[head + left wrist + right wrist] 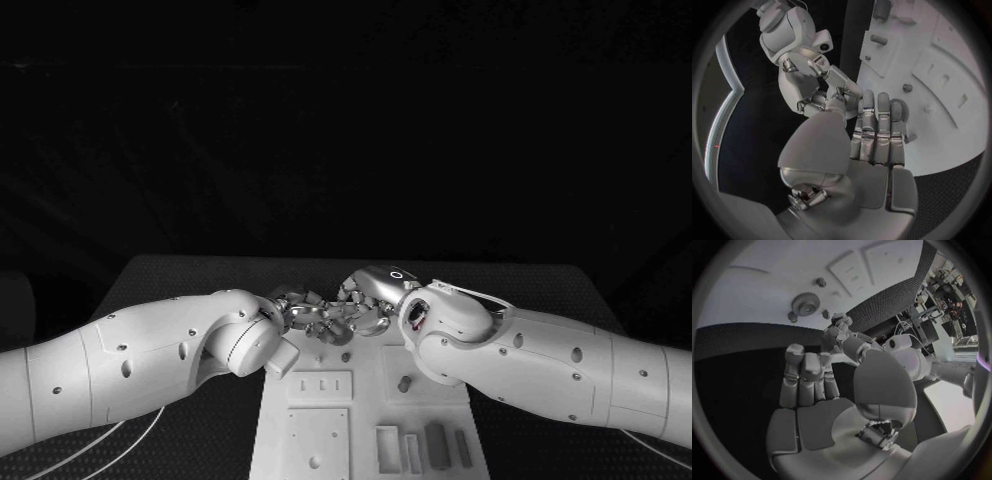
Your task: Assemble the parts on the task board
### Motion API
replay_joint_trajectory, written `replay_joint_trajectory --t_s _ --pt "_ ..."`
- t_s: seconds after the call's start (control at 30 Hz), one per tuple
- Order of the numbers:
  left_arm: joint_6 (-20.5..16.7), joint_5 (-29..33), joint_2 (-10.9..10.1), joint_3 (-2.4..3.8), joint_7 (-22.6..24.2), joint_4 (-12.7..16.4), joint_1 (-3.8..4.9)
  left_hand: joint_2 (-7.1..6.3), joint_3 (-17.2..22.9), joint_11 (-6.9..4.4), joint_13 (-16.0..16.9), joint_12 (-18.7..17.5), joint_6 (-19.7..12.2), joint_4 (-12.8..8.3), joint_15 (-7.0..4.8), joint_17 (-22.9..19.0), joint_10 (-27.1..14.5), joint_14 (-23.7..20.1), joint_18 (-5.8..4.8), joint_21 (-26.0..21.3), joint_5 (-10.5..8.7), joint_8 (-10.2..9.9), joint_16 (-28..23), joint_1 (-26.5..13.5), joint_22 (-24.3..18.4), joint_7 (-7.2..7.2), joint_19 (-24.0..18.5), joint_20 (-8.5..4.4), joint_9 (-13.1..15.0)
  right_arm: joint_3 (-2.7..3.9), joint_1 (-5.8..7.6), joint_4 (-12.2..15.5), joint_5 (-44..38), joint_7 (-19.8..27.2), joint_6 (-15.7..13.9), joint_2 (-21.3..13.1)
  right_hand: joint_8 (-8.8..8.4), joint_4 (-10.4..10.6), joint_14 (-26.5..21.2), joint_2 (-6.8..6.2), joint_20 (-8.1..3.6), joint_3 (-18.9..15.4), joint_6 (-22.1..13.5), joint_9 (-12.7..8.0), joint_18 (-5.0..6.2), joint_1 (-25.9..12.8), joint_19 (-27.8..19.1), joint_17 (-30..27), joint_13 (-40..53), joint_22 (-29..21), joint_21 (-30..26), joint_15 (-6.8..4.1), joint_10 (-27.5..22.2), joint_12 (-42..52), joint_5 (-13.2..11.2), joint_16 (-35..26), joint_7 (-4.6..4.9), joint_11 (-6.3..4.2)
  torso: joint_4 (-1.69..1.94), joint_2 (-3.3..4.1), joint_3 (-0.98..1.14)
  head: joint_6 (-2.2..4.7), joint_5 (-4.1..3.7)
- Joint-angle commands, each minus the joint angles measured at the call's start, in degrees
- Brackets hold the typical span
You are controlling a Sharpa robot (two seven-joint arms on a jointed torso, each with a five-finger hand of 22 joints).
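The white task board [368,405] lies lengthwise in front of me. My left hand [306,316] and right hand [378,297] meet fingertip to fingertip just above its far end. In the left wrist view my left hand [876,135] has straight fingers lying side by side and a bare palm, and its thumb reaches the right hand [811,87]. In the right wrist view my right hand [807,377] also has a bare palm, with the left hand [842,335] at its thumb tip. Whether a part sits between the touching fingertips is hidden. A gear [806,304] and small pegs [820,282] stand on the board [761,290].
Near me the board carries a raised plate [317,440], a slotted block [325,383], a small peg [405,383] and two bars [437,446] lying flat beside two open frames. Both forearms flank the board over the black table [188,275]. Cables [123,445] run under the left arm.
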Motion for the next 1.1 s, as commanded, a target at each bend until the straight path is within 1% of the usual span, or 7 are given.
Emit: replay_joint_trajectory --t_s 0.03,0.1,0.17,0.27,0.47,1.03,1.1 --pt "-0.3 0.0 0.2 0.08 0.6 0.3 0.06 0.64 0.6 -0.01 0.2 0.4 0.7 0.1 -0.32 0.1 0.5 0.4 -0.05 0.4 0.03 0.0 0.5 0.3 -0.1 -0.09 -0.1 -0.71 0.0 0.01 -0.10 0.2 -0.9 0.8 0.7 0.3 0.37 -0.1 0.5 -0.02 -0.16 0.4 6.2 2.5 0.73 -0.4 0.4 0.1 0.1 0.7 0.3 -0.03 0.5 -0.3 -0.3 0.2 2.23 -0.04 0.00 0.00 -0.05 0.00 -0.02" --pt "-0.2 0.2 0.1 0.08 0.6 0.4 0.06 0.96 0.9 -0.05 0.3 0.4 0.8 0.1 -0.36 0.1 0.5 0.4 -0.11 0.4 0.07 -0.1 0.6 0.8 -0.2 -0.13 -0.2 -0.75 0.0 0.01 -0.15 0.0 -0.9 0.8 0.8 0.4 0.37 -0.1 0.5 -0.02 -0.15 0.4 6.2 2.5 0.73 -0.4 0.4 0.1 0.1 0.7 0.3 -0.04 0.5 -0.3 -0.3 0.2 2.23 -0.04 0.00 0.01 -0.02 -0.03 0.00" --pt "0.1 0.2 0.1 0.08 0.7 0.4 0.06 2.23 1.9 -0.09 0.4 0.4 0.9 -0.1 -0.40 0.1 0.5 0.3 -0.22 0.5 0.32 -0.2 0.7 3.2 -0.3 -0.17 -0.4 -0.81 -0.1 0.01 -0.17 -0.2 -0.9 0.8 0.9 0.4 0.37 -0.1 0.5 -0.03 -0.15 0.4 6.2 2.5 0.73 -0.4 0.4 0.1 0.1 0.7 0.3 -0.04 0.5 -0.3 -0.3 0.2 2.23 -0.05 0.01 0.03 -0.02 -0.01 -0.03" --pt "0.4 0.6 0.0 0.08 1.0 0.4 0.06 2.83 2.6 -0.08 0.6 0.4 1.0 -0.1 -0.35 0.0 0.5 0.2 -0.43 0.6 0.55 -0.3 0.8 5.6 -0.5 -0.15 -0.7 -0.83 -0.1 0.01 -0.24 -0.4 -0.9 0.8 0.8 0.4 0.37 -0.1 0.5 -0.03 -0.15 0.4 6.2 2.5 0.73 -0.4 0.4 0.1 0.1 0.6 0.3 -0.04 0.5 -0.3 -0.3 0.2 2.23 -0.05 0.01 0.01 -0.04 -0.03 -0.05" --pt "0.7 0.8 -0.2 0.08 1.3 0.5 0.05 2.98 7.2 -0.03 0.9 0.2 1.1 -0.2 -0.19 -0.2 0.4 -0.1 -0.78 0.8 0.20 -0.6 0.9 10.6 -0.8 -0.17 -1.1 -0.68 -0.2 0.01 -0.42 -0.6 -0.9 0.9 0.9 0.5 0.36 -0.1 0.5 -0.05 -0.15 0.5 6.2 2.5 0.73 -0.4 0.4 0.1 0.1 0.6 0.3 -0.04 0.6 -0.3 -0.3 0.2 2.23 -0.05 0.08 0.03 -0.07 -0.11 -0.08" --pt "1.1 1.2 -0.5 0.08 1.3 0.7 0.05 3.09 8.4 -0.02 1.0 0.1 1.2 -0.1 -0.11 -0.3 0.4 -0.3 -0.96 0.9 0.18 -0.7 0.9 11.2 -0.9 -0.18 -1.4 -0.59 -0.2 0.01 -0.74 -1.0 -0.8 1.0 1.1 0.5 0.35 -0.1 0.5 -0.07 -0.15 0.5 6.3 2.5 0.73 -0.4 0.4 0.1 0.1 0.6 0.3 -0.04 0.6 -0.3 -0.3 0.2 2.23 -0.05 -0.01 0.01 0.00 -0.37 -0.03" --pt "1.0 1.2 -0.6 0.08 1.2 0.6 0.05 3.40 8.7 -0.09 1.1 0.3 1.4 0.0 -0.12 -0.3 0.6 -0.1 -1.03 0.9 0.20 -0.6 1.0 11.0 -1.0 -0.22 -1.5 -0.57 -0.2 0.01 -0.77 -1.0 -0.8 1.0 1.1 0.4 0.34 -0.1 0.5 -0.07 -0.15 0.5 6.3 2.5 0.73 -0.4 0.4 0.1 0.1 0.6 0.3 -0.04 0.6 -0.3 -0.3 0.2 2.23 -0.05 -0.01 0.01 0.01 -0.38 0.00"
